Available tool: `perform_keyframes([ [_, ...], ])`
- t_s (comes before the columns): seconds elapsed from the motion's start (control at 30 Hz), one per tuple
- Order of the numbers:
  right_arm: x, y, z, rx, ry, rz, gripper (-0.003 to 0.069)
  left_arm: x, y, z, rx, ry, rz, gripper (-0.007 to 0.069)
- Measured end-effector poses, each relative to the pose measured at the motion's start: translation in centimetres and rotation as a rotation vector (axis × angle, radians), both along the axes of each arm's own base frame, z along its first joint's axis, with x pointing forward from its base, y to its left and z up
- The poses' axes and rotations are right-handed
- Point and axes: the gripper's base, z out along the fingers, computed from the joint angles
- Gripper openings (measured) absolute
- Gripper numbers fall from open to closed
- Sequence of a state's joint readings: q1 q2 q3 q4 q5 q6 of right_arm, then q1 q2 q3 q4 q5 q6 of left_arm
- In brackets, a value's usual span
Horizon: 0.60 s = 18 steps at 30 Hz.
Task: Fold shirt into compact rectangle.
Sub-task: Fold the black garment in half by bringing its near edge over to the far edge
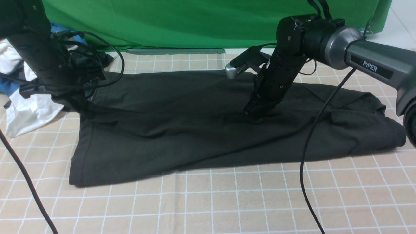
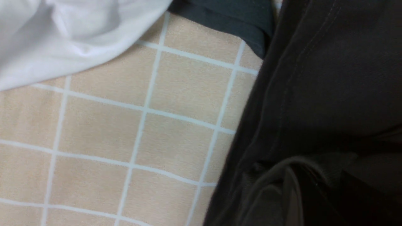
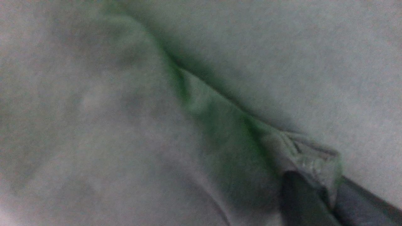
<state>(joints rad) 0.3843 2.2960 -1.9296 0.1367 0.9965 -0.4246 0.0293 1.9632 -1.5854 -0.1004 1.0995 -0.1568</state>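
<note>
Front view: looked forward and down from the robot's side across the shirt [image 1: 208, 130] on the table [image 1: 227, 201].
Left wrist view: hung close over shirt edge and table.
Right wrist view: nearly touched shirt fabric.
Shared: the shirt.

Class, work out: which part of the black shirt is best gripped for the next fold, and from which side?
Probably the black shirt's near left hem corner, from the near side: it lies flat, free-edged, with bare tablecloth in front.

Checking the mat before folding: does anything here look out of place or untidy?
A crumpled white garment lies heaped at the far left, beside the black shirt, unrelated clutter. The shirt's right end is bunched rather than flat.
</note>
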Motion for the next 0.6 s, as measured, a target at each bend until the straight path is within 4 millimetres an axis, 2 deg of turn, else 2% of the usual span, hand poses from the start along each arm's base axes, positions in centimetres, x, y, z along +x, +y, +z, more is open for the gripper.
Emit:
perform_keyframes([
  [0.17, 0.9, -0.4, 2.3, 0.022, -0.046, -0.013, 0.0065, 0.8, -0.1, 2.8, -0.010, -0.036, 0.003, 0.0021],
  [0.4, 3.2, -3.2, 6.2, 0.085, -0.180, -0.113, 0.0064, 2.0, 0.2, 6.3, 0.001, -0.161, 0.056, 0.0021],
  [0.5, 3.6, -3.5, 6.4, 0.100, -0.219, -0.125, 0.0064, 2.8, 0.3, 6.2, 0.011, -0.201, 0.072, 0.0021],
  [0.6, 4.1, -3.3, 6.0, 0.114, -0.255, -0.131, 0.0064, 3.9, 0.5, 5.1, 0.034, -0.238, 0.079, 0.0021],
])
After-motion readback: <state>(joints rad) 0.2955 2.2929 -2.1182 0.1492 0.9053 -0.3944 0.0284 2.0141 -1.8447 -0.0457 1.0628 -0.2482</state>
